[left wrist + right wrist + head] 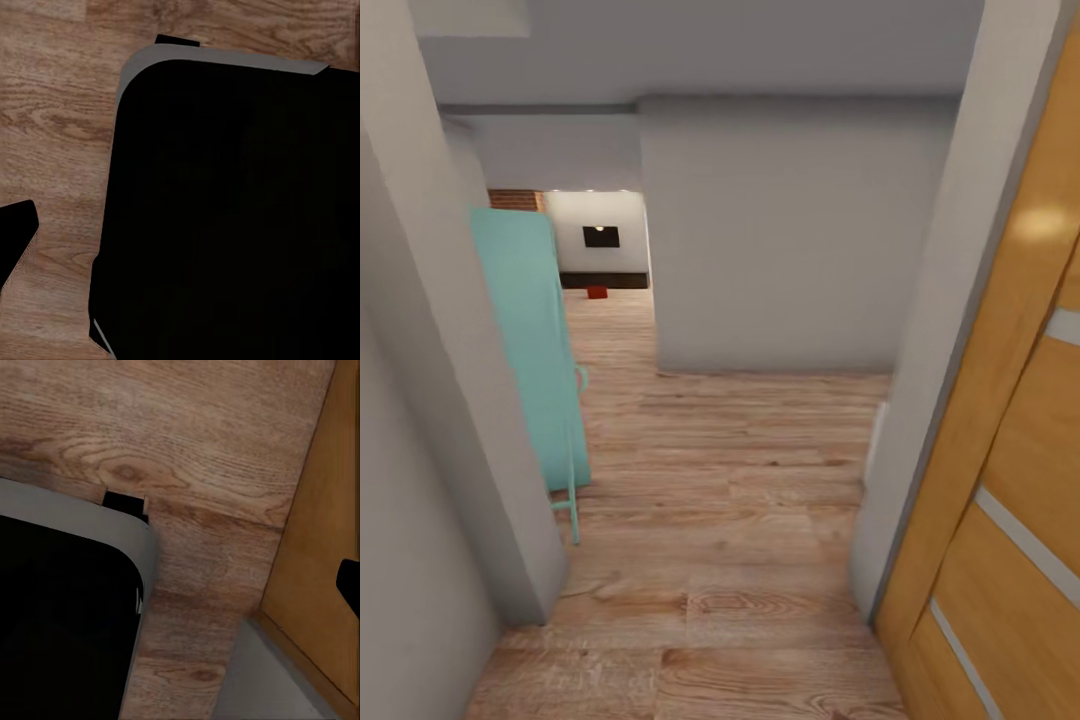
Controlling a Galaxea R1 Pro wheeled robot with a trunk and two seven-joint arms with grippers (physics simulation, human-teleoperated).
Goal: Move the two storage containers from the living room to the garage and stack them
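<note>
Directly under my head camera runs light wood plank flooring (690, 640), and I count one orange wooden door (1000, 480) standing open at my right, with pale inset strips across its panels. One grey wall end (450, 400) stands at my left and one grey jamb (950, 330) beside the door, so I am looking through a narrow gap.

Both wrist cameras look down at the same plank floor. On the left wrist view a big black body with a grey rounded edge (225, 210) covers most of the picture, and one small black tip (16, 232) shows at the side; I cannot tell how the left gripper stands. On the right wrist view I see the black body with its grey rim (67, 615), the orange door (322, 532), and one dark tip (349, 582) at the edge; I cannot tell the right gripper's state either.

Further on, one turquoise panel (530, 340) with a thin frame leans along the left wall. Behind it one broad grey wall block (780, 240) closes the middle.

Far off, through the opening, lies the living room (600, 250): one black TV (601, 237) on a white wall, one dark low bench (605, 280), a strip of red brick (515, 199). On its floor I can see one small red storage container (597, 292). No writing is readable anywhere.
</note>
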